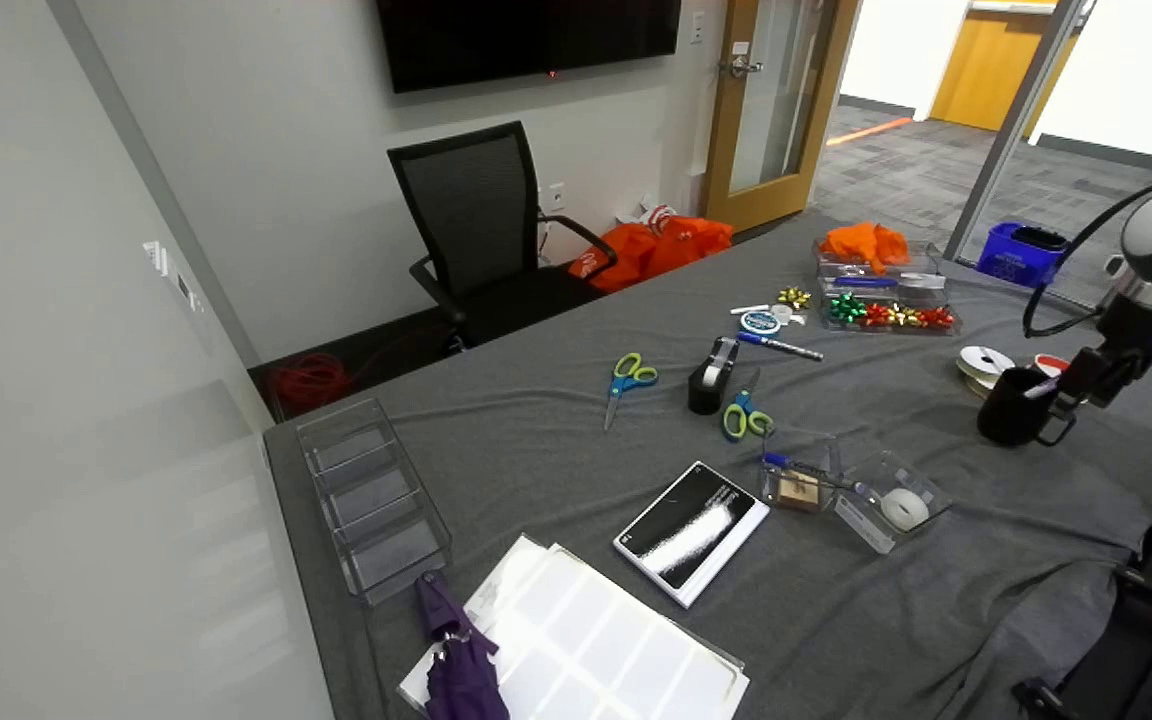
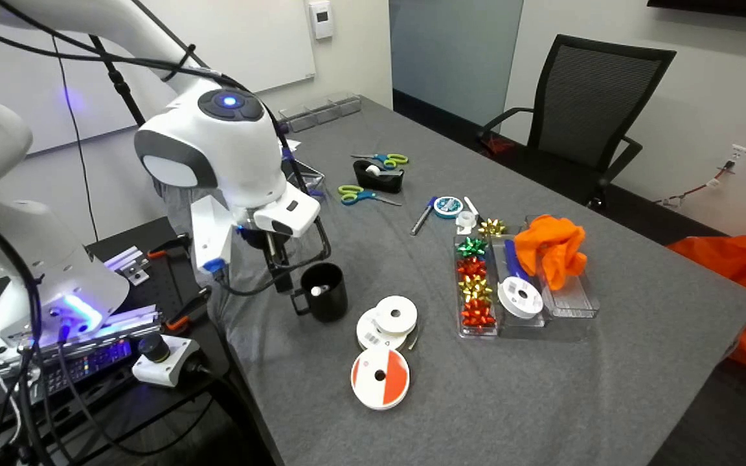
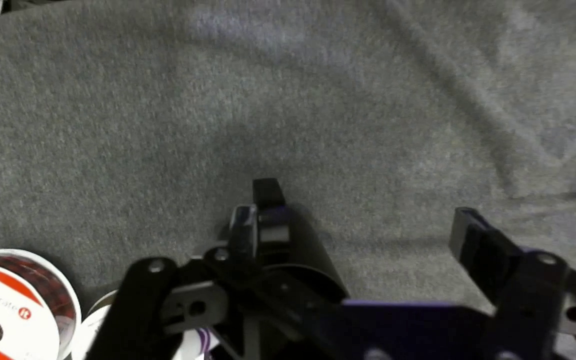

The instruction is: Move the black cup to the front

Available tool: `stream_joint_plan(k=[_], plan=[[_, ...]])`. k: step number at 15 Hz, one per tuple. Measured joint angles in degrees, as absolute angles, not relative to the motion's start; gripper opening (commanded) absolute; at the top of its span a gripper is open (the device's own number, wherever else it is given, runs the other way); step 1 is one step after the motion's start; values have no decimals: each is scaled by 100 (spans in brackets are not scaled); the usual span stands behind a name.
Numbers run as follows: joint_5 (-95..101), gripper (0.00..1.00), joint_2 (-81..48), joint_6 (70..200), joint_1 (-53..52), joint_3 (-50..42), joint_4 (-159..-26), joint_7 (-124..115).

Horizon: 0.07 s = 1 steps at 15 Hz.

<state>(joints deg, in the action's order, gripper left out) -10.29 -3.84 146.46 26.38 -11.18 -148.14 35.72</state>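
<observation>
The black cup stands upright on the grey cloth. In an exterior view its handle points toward the arm, and a white-tipped item shows inside it. My gripper is open in the wrist view, with bare cloth between its fingertips. The left finger overlaps the cup there, and the right finger is well apart from it. The gripper hides much of the cup in that view. In an exterior view the gripper is low at the cup's handle side. I cannot tell whether a finger touches the cup or handle.
Ribbon spools lie close beside the cup. Clear boxes, a tape dispenser, scissors and a black-and-white box are spread over the table. A tray with bows and an orange cloth stands farther off.
</observation>
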Motion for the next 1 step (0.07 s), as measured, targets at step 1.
stream_joint_plan(k=[1], plan=[[-1027, 100, -213, 14359, 2568, -1190, -14770, 3499]])
